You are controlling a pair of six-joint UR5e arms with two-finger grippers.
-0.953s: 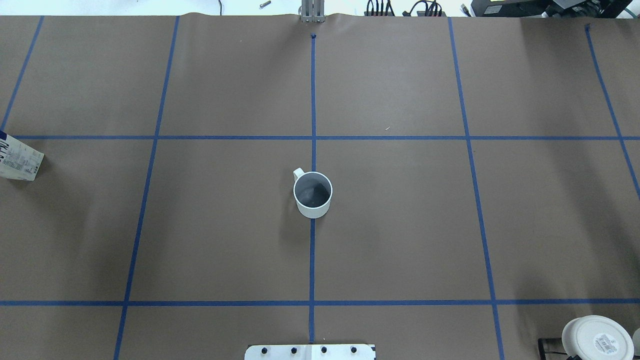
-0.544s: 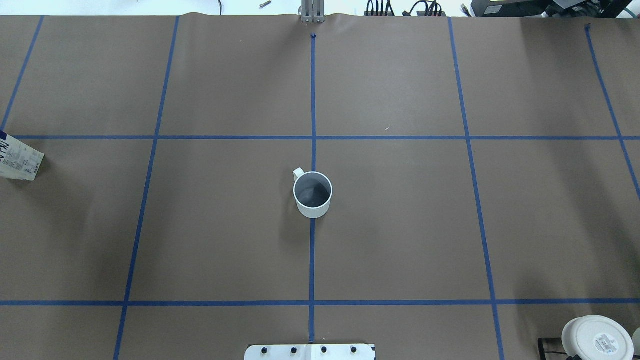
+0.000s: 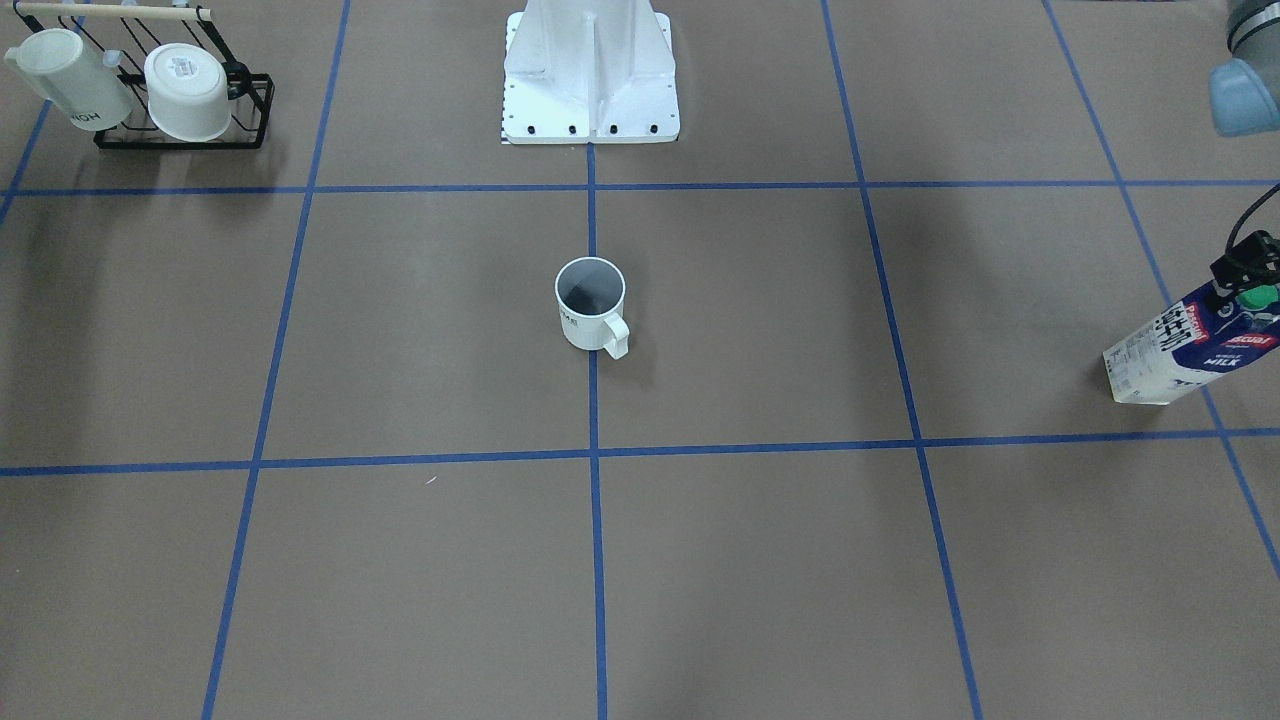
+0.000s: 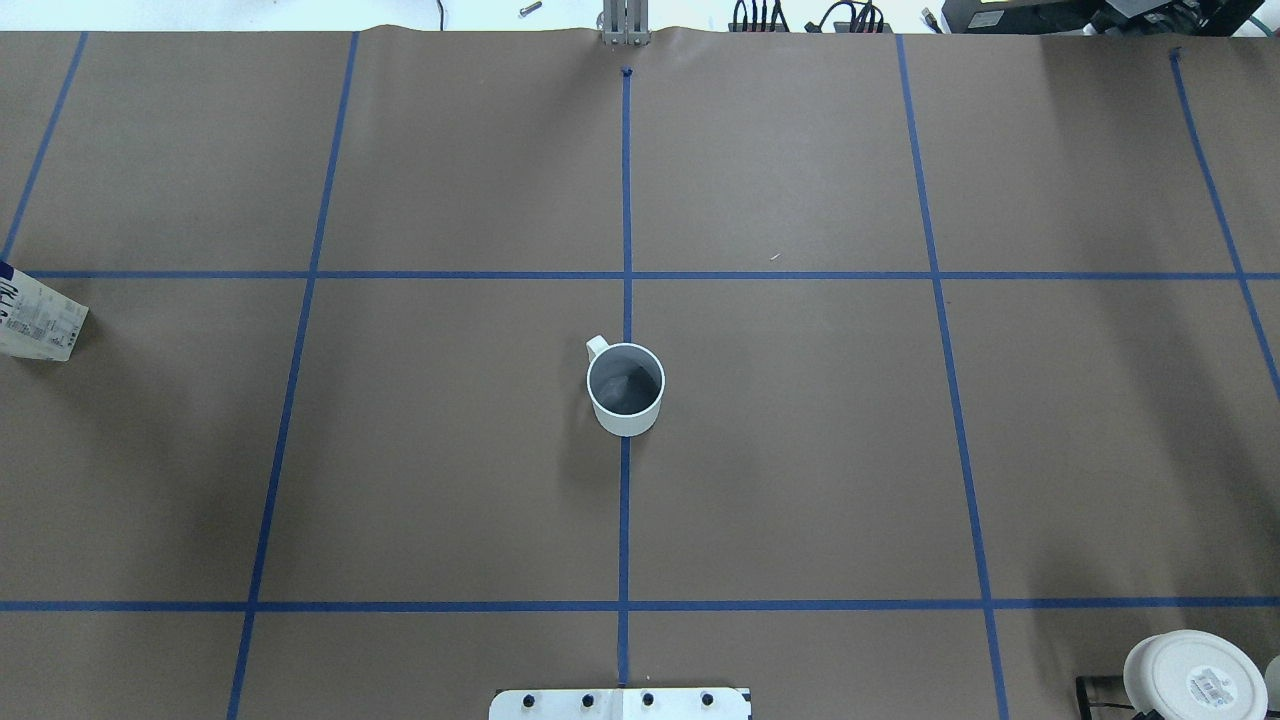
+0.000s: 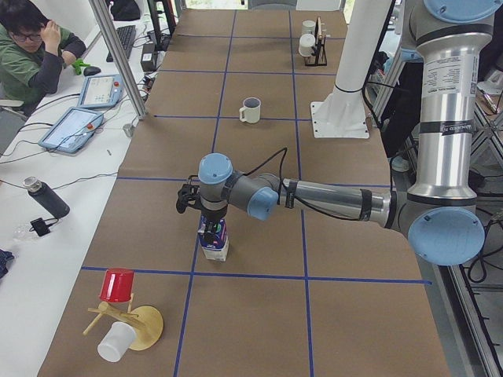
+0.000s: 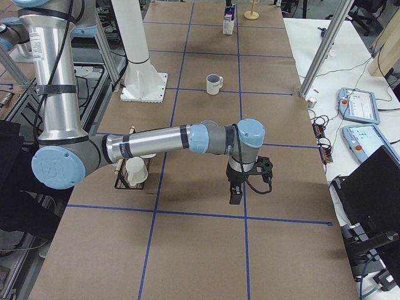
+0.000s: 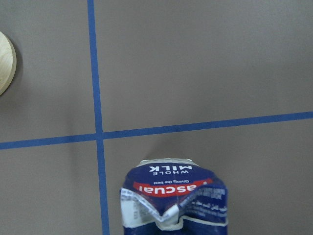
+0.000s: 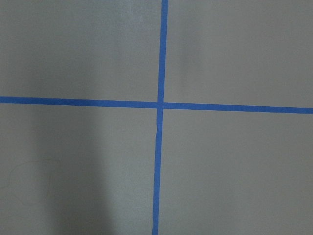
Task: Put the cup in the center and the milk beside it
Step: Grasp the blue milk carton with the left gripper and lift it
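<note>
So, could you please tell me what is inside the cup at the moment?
The cup looks empty: only its grey inside shows from overhead. Nothing covers its opening.

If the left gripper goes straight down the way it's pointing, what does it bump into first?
The milk carton. The left gripper points down right over its top. It may even be touching it; the depth is hard to judge.
</note>
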